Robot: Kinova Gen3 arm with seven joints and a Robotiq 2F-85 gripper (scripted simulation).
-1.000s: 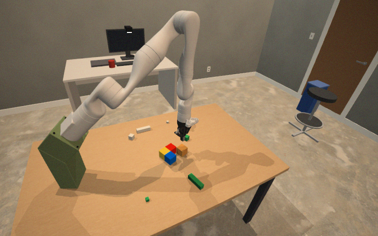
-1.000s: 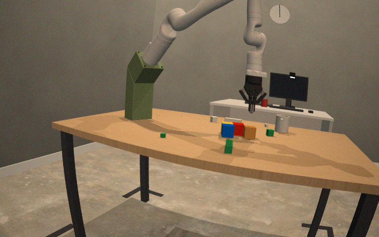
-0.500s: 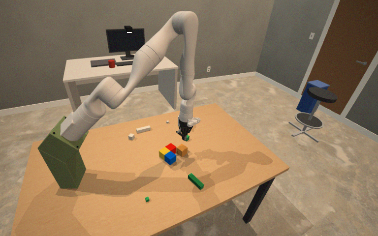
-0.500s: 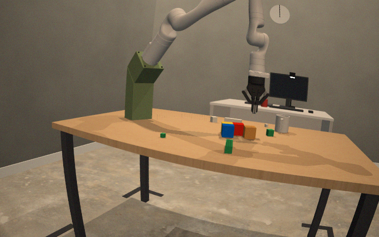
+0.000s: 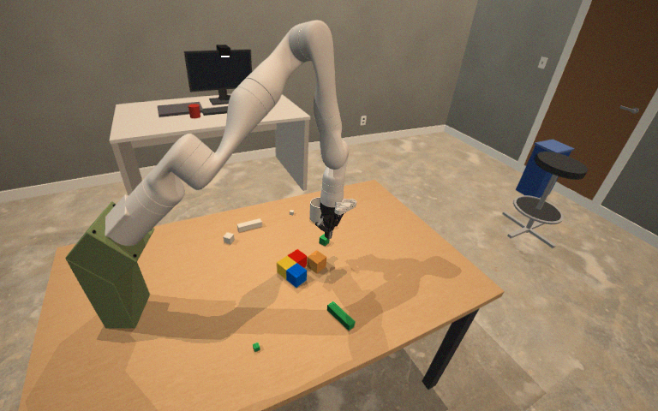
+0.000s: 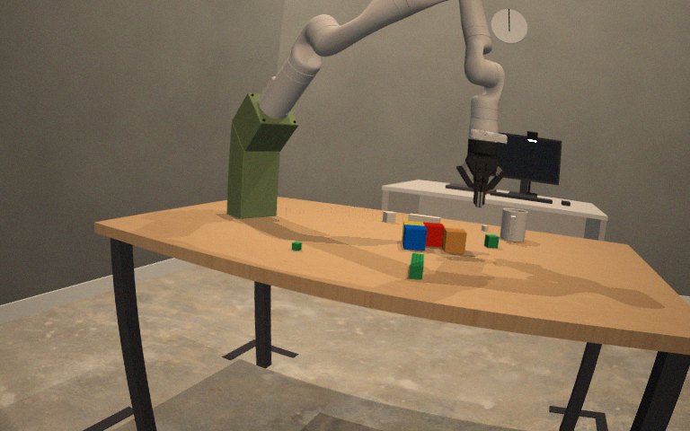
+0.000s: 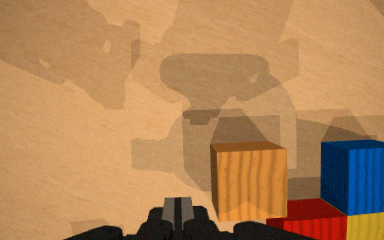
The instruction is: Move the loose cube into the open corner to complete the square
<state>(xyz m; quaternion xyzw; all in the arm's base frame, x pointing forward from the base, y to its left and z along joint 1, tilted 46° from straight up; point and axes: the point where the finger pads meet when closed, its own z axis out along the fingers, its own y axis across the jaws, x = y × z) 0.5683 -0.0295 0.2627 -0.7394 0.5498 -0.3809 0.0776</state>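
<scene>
The yellow cube (image 5: 285,265), red cube (image 5: 297,257) and blue cube (image 5: 296,274) sit together in an L near the table's middle. The loose orange cube (image 5: 316,261) stands just right of the red cube with a small gap, next to the open corner beside the blue cube. In the wrist view the orange cube (image 7: 248,180) is apart from the blue cube (image 7: 353,175) and close to the red cube (image 7: 306,220). My gripper (image 5: 330,229) hangs above the table behind the orange cube, fingers shut and empty; it also shows in the exterior view (image 6: 479,200) and in the wrist view (image 7: 178,215).
A small green cube (image 5: 324,239) lies under the gripper. A grey cup (image 6: 513,224) stands behind it. A green bar (image 5: 340,314), another small green cube (image 5: 255,346), a white bar (image 5: 249,224) and small white cubes (image 5: 228,237) lie around. The green arm base (image 5: 109,271) stands at the left.
</scene>
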